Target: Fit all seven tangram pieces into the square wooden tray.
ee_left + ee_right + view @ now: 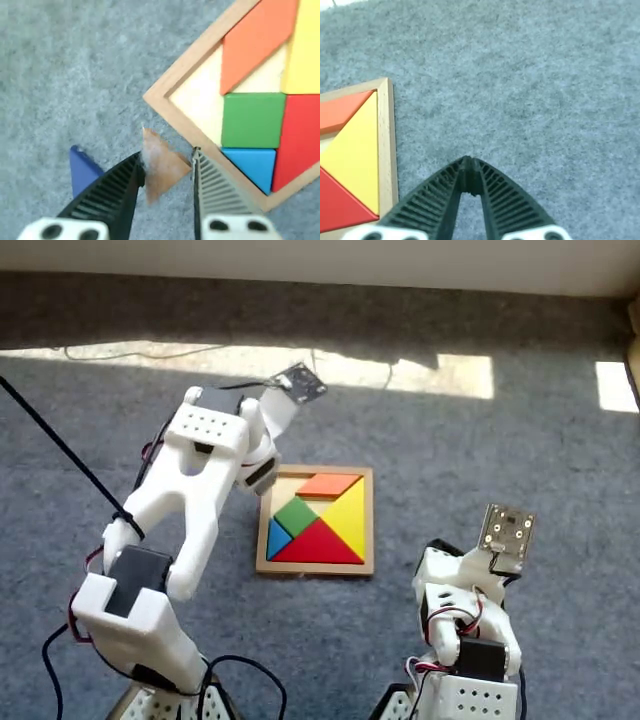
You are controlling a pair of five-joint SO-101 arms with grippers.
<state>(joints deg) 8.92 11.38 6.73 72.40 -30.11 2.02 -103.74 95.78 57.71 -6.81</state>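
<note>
Grey carpet (480,460) covers the floor under both arms, with a sunlit strip at the back. From above you see the tray (315,569) between the arms, holding orange (328,484), green (295,515), yellow (352,520), red (318,543) and light blue (276,538) pieces. Pale bare wood shows near its back-left corner. Your left arm (190,500) stretches to that corner and hides part of the rim there. Your right arm (465,635) sits folded off the tray's near right corner.

On the left wrist view, your left gripper (166,156) pinches a brown triangle (162,172) between its fingers (215,185), just outside the tray's rim. The triangle is blurred, and you cannot tell whether it touches the carpet. A dark blue piece (81,167) lies on the carpet beside the black finger (117,192), partly hidden behind it.

On the right wrist view, your right gripper (470,167) has its fingers pressed together over carpet. The tray's edge is near, cut off by the frame.
</note>
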